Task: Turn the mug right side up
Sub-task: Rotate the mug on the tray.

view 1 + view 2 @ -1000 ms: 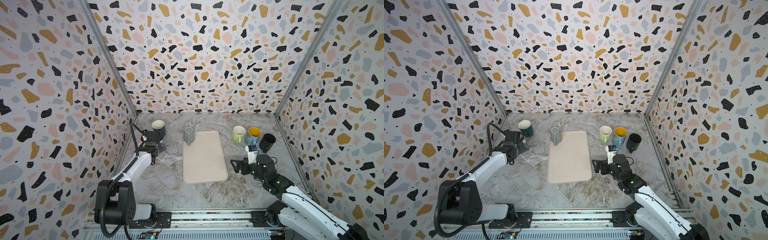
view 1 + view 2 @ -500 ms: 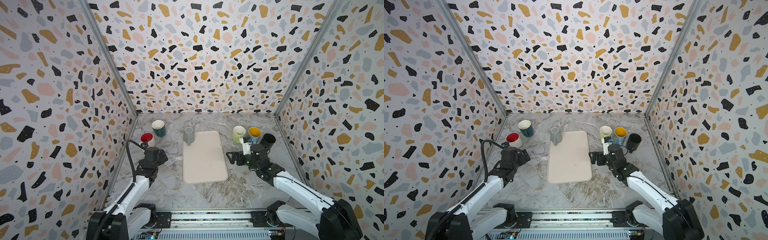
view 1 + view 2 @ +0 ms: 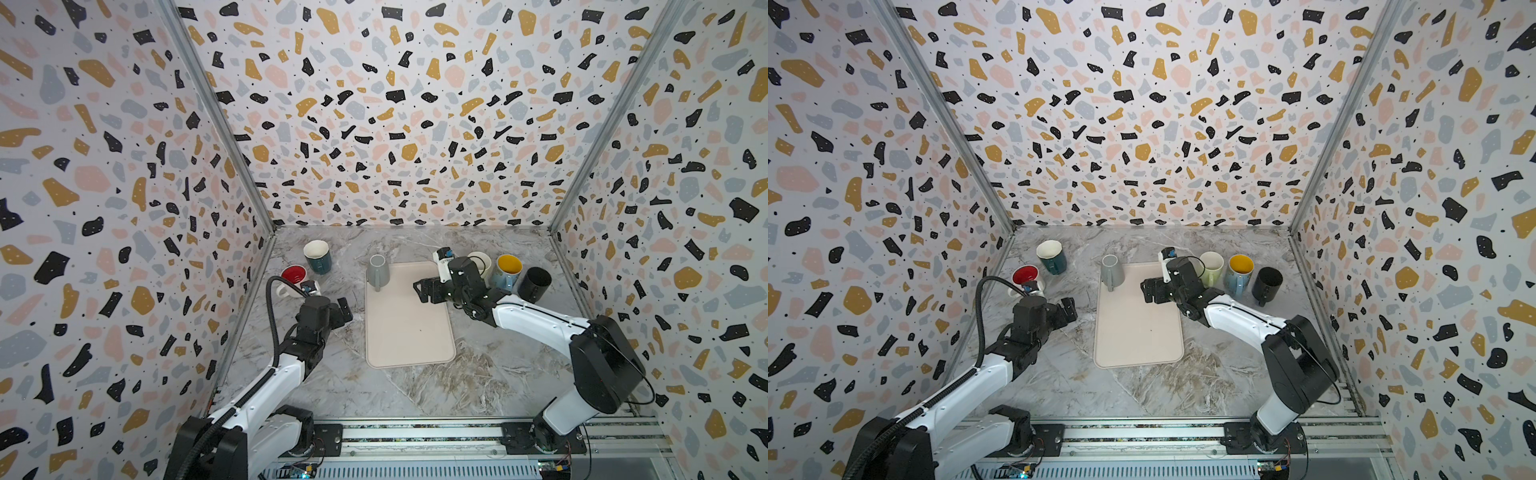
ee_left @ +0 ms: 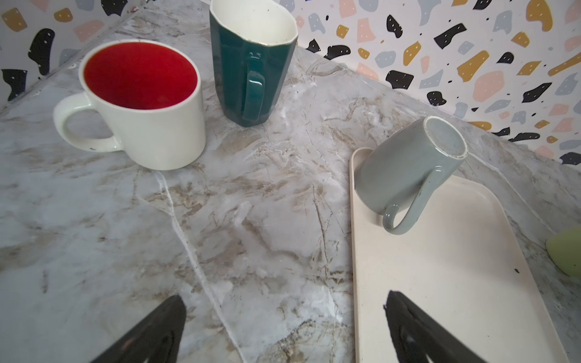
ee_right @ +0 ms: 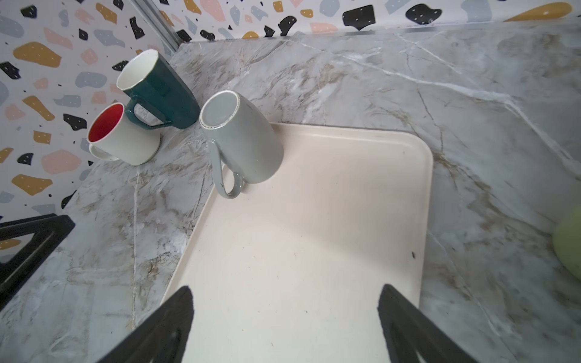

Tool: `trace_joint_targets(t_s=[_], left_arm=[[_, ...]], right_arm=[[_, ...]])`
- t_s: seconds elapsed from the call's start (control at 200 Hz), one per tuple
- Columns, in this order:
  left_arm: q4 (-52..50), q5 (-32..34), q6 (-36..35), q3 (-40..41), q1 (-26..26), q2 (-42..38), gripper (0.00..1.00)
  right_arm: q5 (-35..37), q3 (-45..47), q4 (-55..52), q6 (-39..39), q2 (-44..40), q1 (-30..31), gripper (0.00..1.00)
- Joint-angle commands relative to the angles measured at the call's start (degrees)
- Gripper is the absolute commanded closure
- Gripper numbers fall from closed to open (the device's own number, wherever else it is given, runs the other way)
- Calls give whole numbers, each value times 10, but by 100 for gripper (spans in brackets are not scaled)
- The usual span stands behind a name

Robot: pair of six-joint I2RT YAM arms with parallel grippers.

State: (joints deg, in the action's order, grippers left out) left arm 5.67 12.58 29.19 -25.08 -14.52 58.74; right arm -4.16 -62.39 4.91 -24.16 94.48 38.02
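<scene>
Now the right hand (image 3: 420,289) is swinging in over the tray (image 3: 409,336), spread apart and empty, heading for the grey mug (image 3: 378,270) sitting upside down on its far corner; the left hand (image 3: 344,308), also apart, is backing off.

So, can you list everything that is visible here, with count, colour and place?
table: one, grey marble
tray: one, cream, middle of the table
grey mug: one, grey, upside down on the tray's far left corner
white mug: one, white with red inside, upright, far left
teal mug: one, teal, white inside, upright, behind the white mug
green mug: one, pale green, right of the tray
blue mug: one, grey-blue, yellow inside, beside the green mug
black mug: one, black, far right
left gripper: one, black, open, near the white mug
right gripper: one, black, open, over the tray
</scene>
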Motion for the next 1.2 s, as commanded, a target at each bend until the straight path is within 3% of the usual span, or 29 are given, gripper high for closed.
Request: trace_joint_targets(t_s=[0.0,0.411,0.681,0.836,0.986,1.197], left_arm=[[27,9,-1,11,-4,-11,0],[48,10,11,28,-16,-11,0],[53,8,16,35,-17,-10,0],[52,-1,18,35,-18,-9,0],[51,-15,21,33,-21,-11,0],[49,-9,20,31,-30,-8,0]], right_arm=[[6,-68,-37,10,38,10,13],[28,-247,-114,44,184,57,27],[35,-341,-136,60,259,77,32],[52,-374,-140,63,293,87,34],[113,-395,-137,86,322,97,36],[119,-434,-163,85,360,96,41]])
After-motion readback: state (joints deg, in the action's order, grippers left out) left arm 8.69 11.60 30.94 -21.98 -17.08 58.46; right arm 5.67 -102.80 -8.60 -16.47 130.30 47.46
